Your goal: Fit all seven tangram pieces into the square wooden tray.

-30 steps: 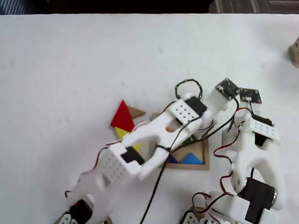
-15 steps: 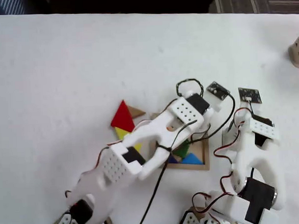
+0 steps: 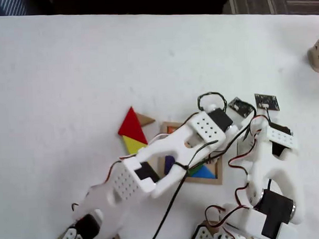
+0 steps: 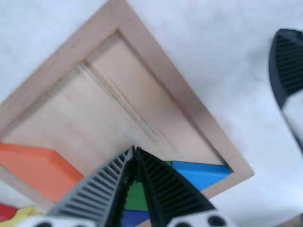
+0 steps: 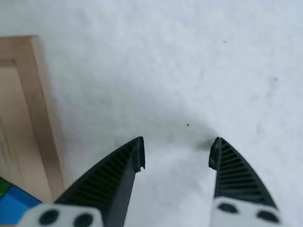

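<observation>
Closed left gripper above the square wooden tray, right gripper open beside it.
Fingers of the left gripper are pressed together with nothing between them, and their tips hang over the bare floor of the tray. Inside the tray lie a flat orange piece along one rim, a green piece, a blue triangle in a corner and a dark blue piece. On the white table, just beside the tray, lie a red triangle, a yellow piece touching it and a light brown triangle. Jaws of the right gripper stand wide apart over the table near the tray's rim, holding nothing.
</observation>
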Tool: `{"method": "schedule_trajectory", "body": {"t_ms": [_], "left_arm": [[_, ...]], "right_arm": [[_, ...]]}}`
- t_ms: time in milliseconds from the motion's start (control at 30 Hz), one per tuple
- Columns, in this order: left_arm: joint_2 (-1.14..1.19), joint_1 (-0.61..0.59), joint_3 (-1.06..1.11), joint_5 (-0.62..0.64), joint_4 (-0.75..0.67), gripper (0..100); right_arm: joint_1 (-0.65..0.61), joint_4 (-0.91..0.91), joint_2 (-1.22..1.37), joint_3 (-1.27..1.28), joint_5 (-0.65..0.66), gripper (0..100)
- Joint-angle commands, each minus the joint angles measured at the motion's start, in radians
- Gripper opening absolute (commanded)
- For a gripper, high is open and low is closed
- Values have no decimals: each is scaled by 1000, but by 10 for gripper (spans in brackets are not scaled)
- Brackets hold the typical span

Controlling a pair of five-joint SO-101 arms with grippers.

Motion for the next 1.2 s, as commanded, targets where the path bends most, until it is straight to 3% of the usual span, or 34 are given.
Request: {"method": "schedule_trajectory", "body": {"t_ms": [0,267,400,567,800,1033,1167], "left_arm": [[-76,39,-52,2,20,22],[-193,-68,-48,0,72,22],[-240,-137,-48,-80,103,21],[-300,-309,-51,-150,138,22],[-272,-648,-109,-242,-37,23],[-219,-742,-110,-239,-144,24],[-216,-768,-101,-238,-137,24]], "right_arm": [[-10,-16,-5,-20,2,223],[-10,-16,-5,-20,2,223],[-10,-16,-5,-20,2,223],[-8,-16,-5,-20,2,223],[-10,-16,-5,-18,2,223],[-10,-16,-5,-18,2,223],[-8,-16,-5,-18,2,223]]}}
